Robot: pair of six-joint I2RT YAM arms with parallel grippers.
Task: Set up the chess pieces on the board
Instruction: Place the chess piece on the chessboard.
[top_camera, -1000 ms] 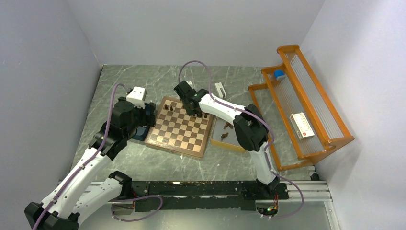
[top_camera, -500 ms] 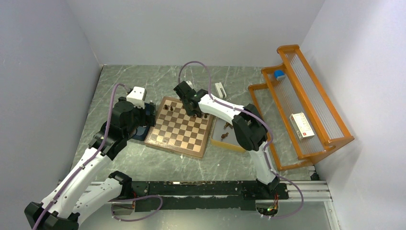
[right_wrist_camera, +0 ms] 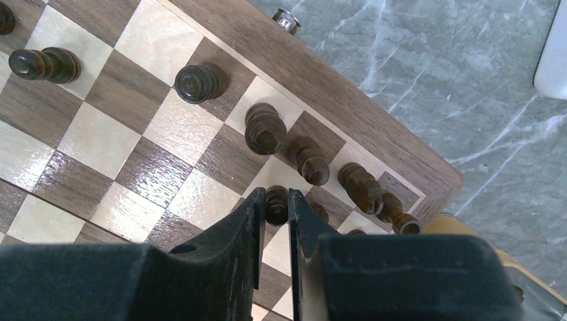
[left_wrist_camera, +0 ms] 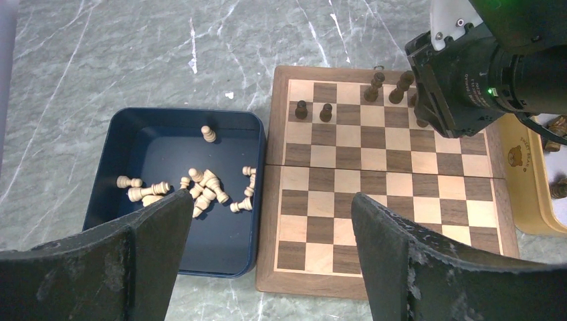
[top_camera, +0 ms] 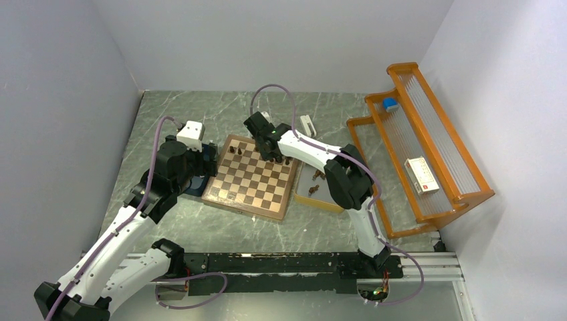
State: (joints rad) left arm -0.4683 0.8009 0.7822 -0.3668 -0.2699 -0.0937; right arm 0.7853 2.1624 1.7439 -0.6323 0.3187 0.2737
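done: we count about nine dark pieces [left_wrist_camera: 374, 87] upright on the board [left_wrist_camera: 374, 200], bunched along its far edge toward the far right corner. The count is shaky because the arm hides some.
in hand: right tool [right_wrist_camera: 275, 200] is pinched on one more, the held piece [right_wrist_camera: 277, 208], low over a square near that corner.
idle: left tool [left_wrist_camera: 267, 207] is spread wide and empty, above the board's left edge.
left: more dark ones lie in the yellow tray [top_camera: 332, 206]; the light pieces [left_wrist_camera: 200, 187] are all in the blue tray [left_wrist_camera: 110, 160], mostly toppled. We judge it well under half done.
materials: board is glossy wood with tan and brown squares; pieces are slim turned wood with round tops; blue tray is matte with rounded corners; worktop [top_camera: 200, 114] is grey-green and marbled.
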